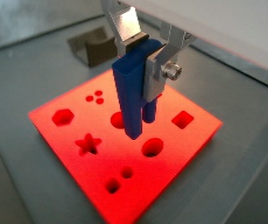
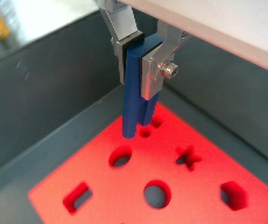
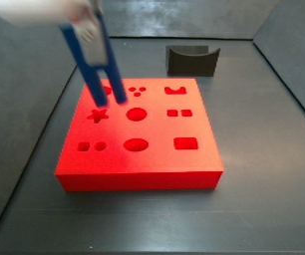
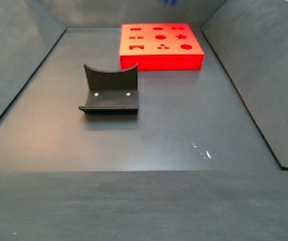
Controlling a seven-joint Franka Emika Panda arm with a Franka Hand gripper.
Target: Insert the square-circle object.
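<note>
My gripper (image 1: pixel 144 56) is shut on a blue piece (image 1: pixel 134 101) with two long prongs pointing down. It holds the piece upright over a red block (image 1: pixel 67 131) with several shaped holes. In both wrist views the gripper (image 2: pixel 139 59) clamps the piece (image 2: pixel 133 109) near its top. In a side view the piece (image 3: pixel 92 65) leans slightly over the block's (image 3: pixel 140 179) far left part. Its prong ends are well above the top face, next to a three-dot hole (image 3: pixel 140 90). A paired small hole (image 3: pixel 93 146) lies near the block's front left. The prongs do not touch the block.
The fixture (image 3: pixel 191 60) stands on the grey floor behind the block, and shows in a wrist view (image 1: pixel 95 45). In a side view the fixture (image 4: pixel 109 90) is nearer than the red block (image 4: pixel 161 62). Dark walls enclose the floor.
</note>
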